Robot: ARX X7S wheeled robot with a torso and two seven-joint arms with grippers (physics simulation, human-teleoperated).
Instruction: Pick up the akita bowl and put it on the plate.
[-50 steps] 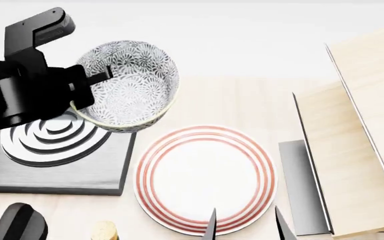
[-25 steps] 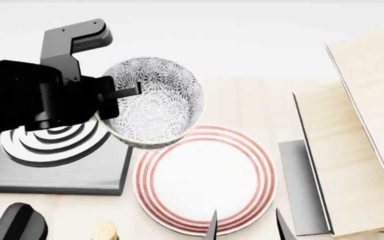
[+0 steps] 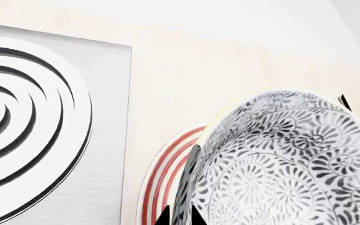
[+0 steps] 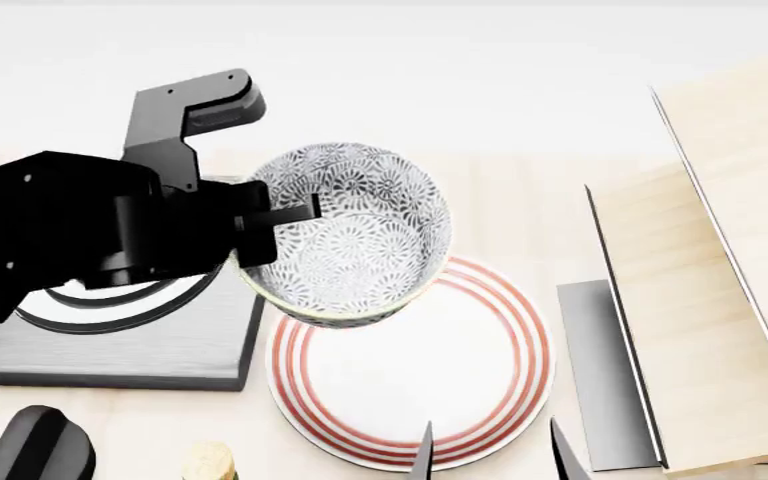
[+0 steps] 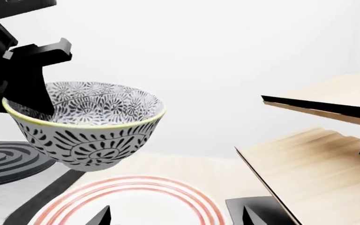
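The akita bowl [image 4: 357, 240], white with dense grey-blue pattern, hangs in the air over the far-left rim of the plate [image 4: 484, 385]. In the right wrist view the akita bowl [image 5: 89, 126] is clearly off the plate [image 5: 189, 199]. My left gripper [image 4: 267, 225] is shut on the bowl's left rim, one finger inside and one outside. In the left wrist view the gripper [image 3: 180, 216] pinches the wall of the akita bowl [image 3: 292, 164], with the red-ringed plate [image 3: 161, 183] below. My right gripper [image 4: 491, 455] stands open above the plate's near edge, and the right wrist view shows the gripper [image 5: 176, 218] holding nothing.
A dark grey square burner [image 4: 131, 345] with concentric rings lies left of the plate. Pale wooden boards [image 4: 718, 300] and a grey slab [image 4: 598, 370] stand at the right. A black object [image 4: 37, 445] and a cork-coloured item [image 4: 207, 462] sit near the front left edge.
My left arm has carried the bowl to the right and nearer, from above the burner to above the plate's far-left rim. The right gripper has stayed in place.
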